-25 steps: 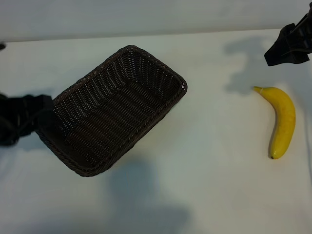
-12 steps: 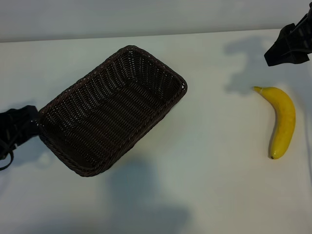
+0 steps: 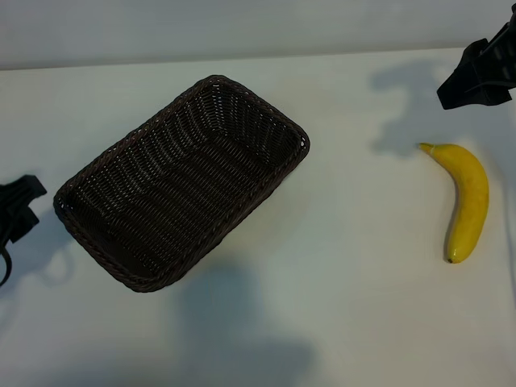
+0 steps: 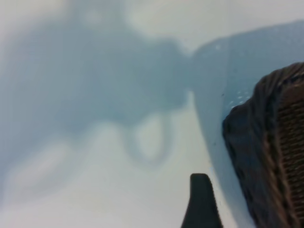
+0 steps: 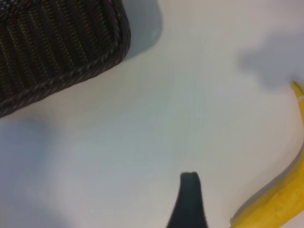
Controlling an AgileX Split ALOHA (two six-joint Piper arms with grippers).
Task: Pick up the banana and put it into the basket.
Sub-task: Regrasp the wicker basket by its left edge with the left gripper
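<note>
Exterior view: task not started, as far as I can judge. banana point(image 3: 467, 201) lies flat on the counter point(image 3: 355, 266), just below the right tool point(image 3: 476, 76), apart from it, stem end nearest. basket point(image 3: 184, 182) sits well apart from the banana, empty, with its near short end just beside the left tool point(image 3: 16, 211), not touching. Left to do: reach, grasp, carry over, release. All of it.

Left wrist view: 1 fingertip point(image 4: 201, 202) visible, nothing between it and the counter. Basket corner point(image 4: 273, 142) close alongside, no contact. Left tool open wide, holding nothing. It's moving.

Right wrist view: 1 fingertip point(image 5: 189, 199) over bare counter, banana point(image 5: 280, 199) just beside it, stem end farther out, no contact. Basket rim point(image 5: 61, 42) far ahead of the tool. Right tool open wide, empty.

Right arm is the obvious picker, being nearest the banana; it needs to drop and center over the fruit's middle.
</note>
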